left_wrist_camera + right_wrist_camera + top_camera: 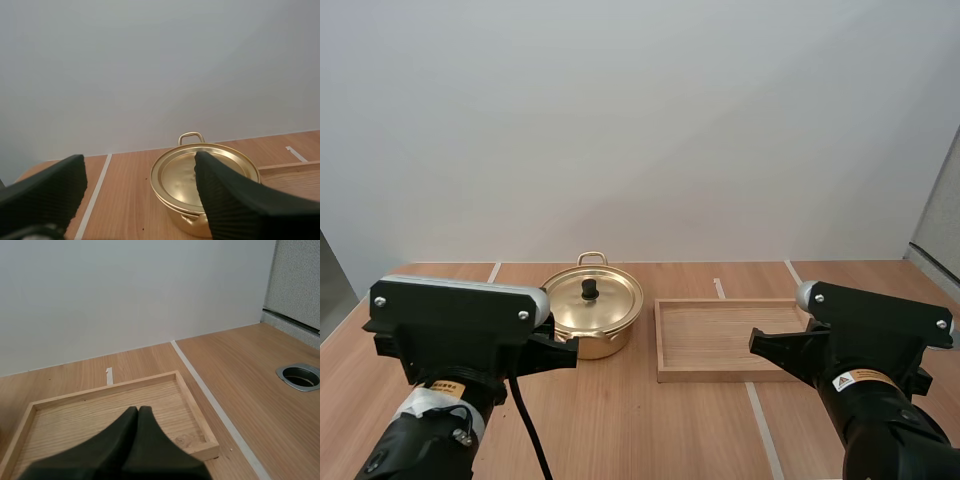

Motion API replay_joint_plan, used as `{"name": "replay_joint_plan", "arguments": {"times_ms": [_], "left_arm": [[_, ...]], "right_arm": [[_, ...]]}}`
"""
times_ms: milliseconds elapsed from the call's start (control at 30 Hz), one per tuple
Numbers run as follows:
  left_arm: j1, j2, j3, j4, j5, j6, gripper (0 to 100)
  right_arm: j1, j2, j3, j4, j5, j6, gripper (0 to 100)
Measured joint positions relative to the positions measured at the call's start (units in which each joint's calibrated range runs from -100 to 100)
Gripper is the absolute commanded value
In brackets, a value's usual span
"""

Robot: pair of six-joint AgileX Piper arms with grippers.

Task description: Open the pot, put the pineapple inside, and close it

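A golden pot (610, 312) stands on the wooden table left of centre, its lid on and a black knob (589, 289) on top. In the left wrist view the pot (177, 175) lies just ahead of my left gripper (140, 167), whose fingers (50, 192) stand wide apart with nothing between them; one finger hides the knob. My right gripper (138, 412) is shut on nothing, its fingers together as one dark wedge low over the near part of a shallow wooden tray (75, 422). The tray (725, 376) sits right of the pot and holds nothing.
White tape lines (760, 415) run across the table. A round metal cable hole (300, 376) is set in the tabletop right of the tray. A white wall closes the far side, and a grey partition (940, 220) stands at the far right.
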Motion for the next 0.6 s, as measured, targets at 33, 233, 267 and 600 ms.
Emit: {"name": "replay_joint_plan", "arguments": {"times_ms": [33,233,267,600], "left_arm": [[0.0,0.0,0.0,0.0,0.0,-0.1,100],[-0.28,0.0,0.1,1.8,0.5,-0.6,100],[-0.63,0.0,0.1,2.9,0.5,-0.6,100],[-7.25,0.0,7.5,7.8,-6.0,-2.2,100]], "right_arm": [[0.0,0.0,0.0,0.0,0.0,0.0,0],[0.0,0.0,0.0,0.0,0.0,0.0,0],[0.0,0.0,0.0,0.0,0.0,0.0,0],[0.0,0.0,0.0,0.0,0.0,0.0,0]]}}
